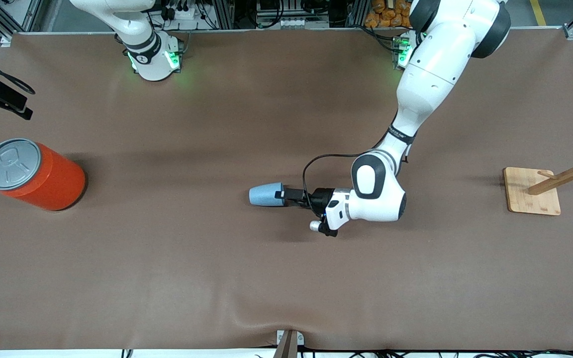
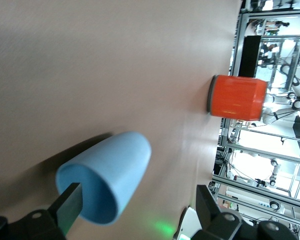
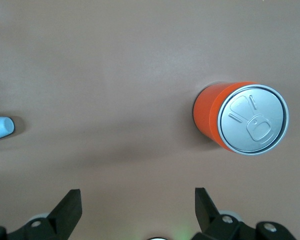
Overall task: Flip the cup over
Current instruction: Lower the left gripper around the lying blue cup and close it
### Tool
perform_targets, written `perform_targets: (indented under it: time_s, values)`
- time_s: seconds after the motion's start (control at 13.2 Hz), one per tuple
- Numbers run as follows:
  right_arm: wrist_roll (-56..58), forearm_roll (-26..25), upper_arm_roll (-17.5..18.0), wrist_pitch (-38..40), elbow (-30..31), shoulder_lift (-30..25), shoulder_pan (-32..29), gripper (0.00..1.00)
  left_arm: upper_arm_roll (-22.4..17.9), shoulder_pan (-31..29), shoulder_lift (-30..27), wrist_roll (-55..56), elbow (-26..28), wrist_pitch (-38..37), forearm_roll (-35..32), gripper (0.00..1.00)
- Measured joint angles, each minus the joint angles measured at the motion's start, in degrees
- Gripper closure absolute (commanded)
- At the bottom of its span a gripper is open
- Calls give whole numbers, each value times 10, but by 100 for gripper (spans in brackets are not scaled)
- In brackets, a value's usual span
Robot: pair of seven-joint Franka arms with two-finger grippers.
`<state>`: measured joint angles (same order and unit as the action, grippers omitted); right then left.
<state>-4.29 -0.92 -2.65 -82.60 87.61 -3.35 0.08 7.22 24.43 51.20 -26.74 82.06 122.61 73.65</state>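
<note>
One matte blue tapered cup lay sideways on bench | left pincer wide at its rim | right pincer wide, waiting | one red can.

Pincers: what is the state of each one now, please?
Left pincer: open, one finger near the mouth of the cup, not closed on it.
Right pincer: open, holding nothing.

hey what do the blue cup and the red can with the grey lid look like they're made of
The cup looks like matte plastic: even light blue, no shine, thin rim. The can seems to be metal or coated card with a glossy red-orange wall; its lid looks like brushed metal with a stamped pull-tab shape.
</note>
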Motion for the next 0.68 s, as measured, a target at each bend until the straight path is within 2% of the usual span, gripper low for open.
perform_targets:
  time_s: [0.3,0.68]
  values:
    - [0,0,0,-2,0,0,0,0,4,-2,-1,-1,34,-2,0,0]
    - [0,0,-4,-3,1,0,-2,0,24,-3,-4,-4,37,-2,26,0]
